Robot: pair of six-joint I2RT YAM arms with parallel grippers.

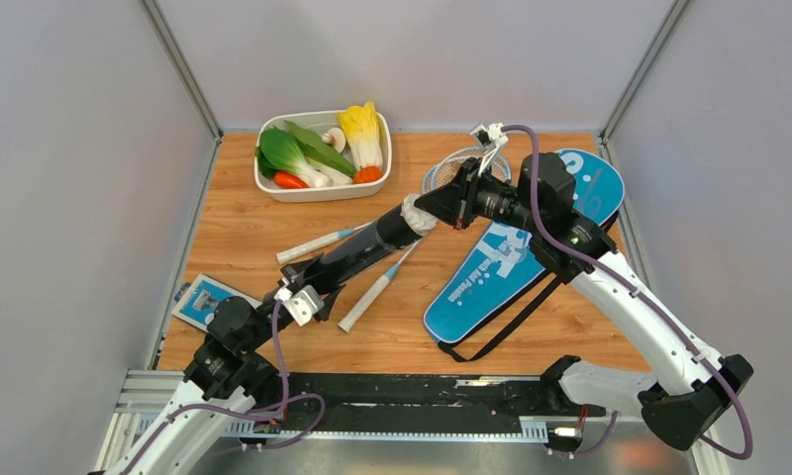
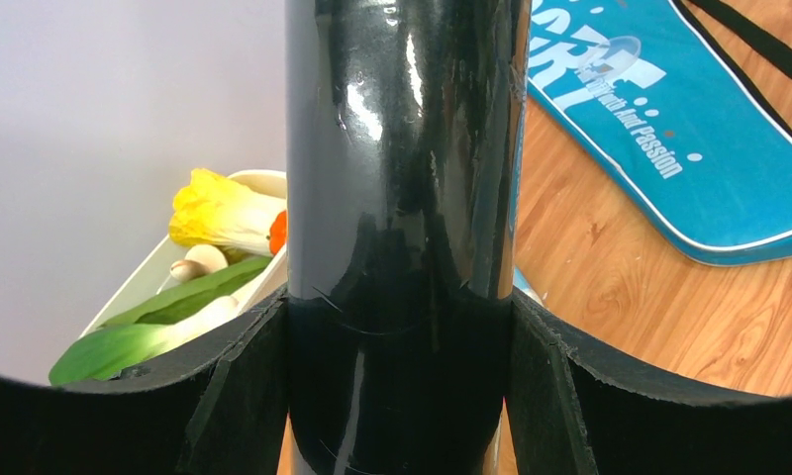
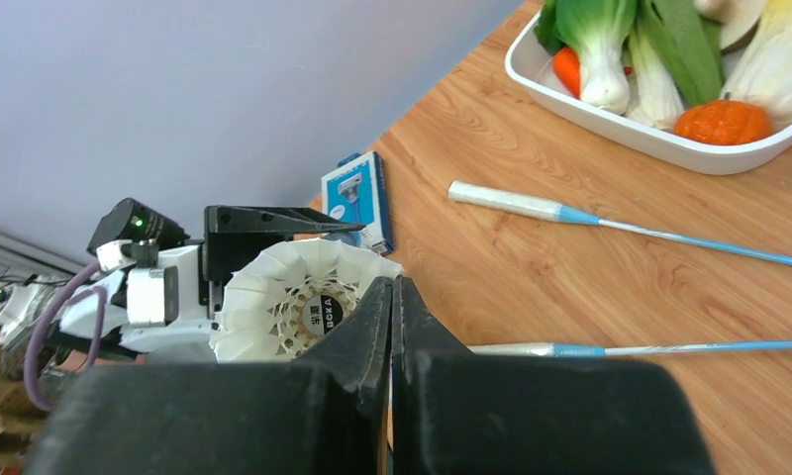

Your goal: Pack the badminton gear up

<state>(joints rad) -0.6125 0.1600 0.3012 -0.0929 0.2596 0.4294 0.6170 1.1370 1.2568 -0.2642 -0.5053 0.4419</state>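
My left gripper (image 1: 308,287) (image 2: 402,332) grips the long black tube (image 1: 357,252) (image 2: 402,178) and holds it slanted up off the table, mouth toward the right arm. A white feather shuttlecock (image 1: 418,213) (image 3: 283,297) sits in that mouth with its skirt sticking out. My right gripper (image 1: 455,201) (image 3: 393,289) is shut, and its tips rest against the rim of the skirt. Two light-blue rackets (image 1: 314,243) (image 1: 373,290) lie under the tube; in the right wrist view they are one racket (image 3: 531,203) and the other racket (image 3: 570,349). The blue cover (image 1: 501,267) (image 2: 669,129) lies flat on the right.
A white tray (image 1: 323,192) (image 3: 610,129) of toy vegetables stands at the back, left of centre. A small blue-and-white box (image 1: 202,300) (image 3: 357,198) lies near the left front edge. The cover's black strap (image 1: 501,332) trails toward the front. Grey walls close in three sides.
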